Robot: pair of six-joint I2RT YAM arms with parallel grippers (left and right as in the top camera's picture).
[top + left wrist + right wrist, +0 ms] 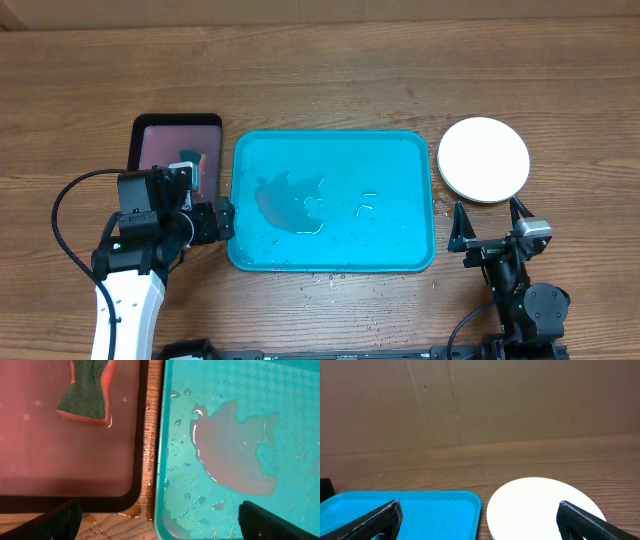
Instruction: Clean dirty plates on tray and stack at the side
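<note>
right gripper (479, 519) facing a white plate (540, 507), jaws spread wide

its two dark fingers (375, 521) are standing far apart in front of the plate, which is lying flat on the wooden table (520, 462). just left of the plate the turquoise tray (420, 510) is sitting, a thin strip of table between them. behind the plate a brown cardboard wall (495, 400) is rising.

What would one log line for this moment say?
tray: wet, no plates | white plate: beside tray | sponge: in dark tray | left end effector: open | right end effector: open
</note>
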